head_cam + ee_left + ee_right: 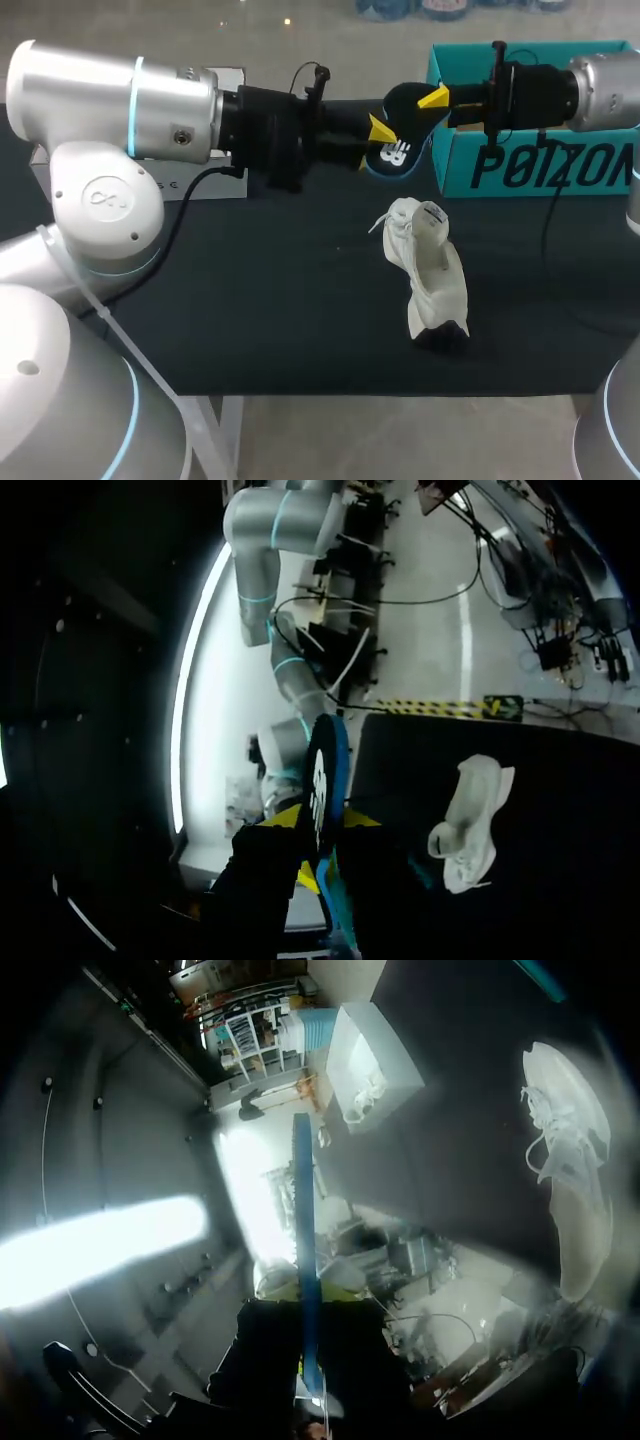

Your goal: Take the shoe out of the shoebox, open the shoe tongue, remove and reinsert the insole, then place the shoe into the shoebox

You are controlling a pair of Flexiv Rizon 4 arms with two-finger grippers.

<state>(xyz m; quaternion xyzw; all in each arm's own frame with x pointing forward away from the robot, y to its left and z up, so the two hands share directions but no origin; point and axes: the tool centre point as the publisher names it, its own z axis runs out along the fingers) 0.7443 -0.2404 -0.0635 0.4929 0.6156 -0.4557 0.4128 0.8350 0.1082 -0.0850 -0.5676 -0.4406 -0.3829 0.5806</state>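
Note:
A dark insole (400,150) with a blue rim hangs in the air above the far side of the table, held from both sides. My left gripper (378,130) comes in from the left, and in its wrist view its fingers press the insole (325,770) between them (322,820). My right gripper (435,98) meets it from the right, shut on the insole's thin edge (303,1210), with its tips (310,1285) close together. The white shoe (430,270) lies on the black table, apart from both grippers, and shows in the wrist views too (470,820) (565,1160).
The teal shoebox (540,160) stands at the back right, under my right arm. A white box (370,1065) sits at the back left behind my left arm. The black table top (280,300) runs from the shoe to the front edge.

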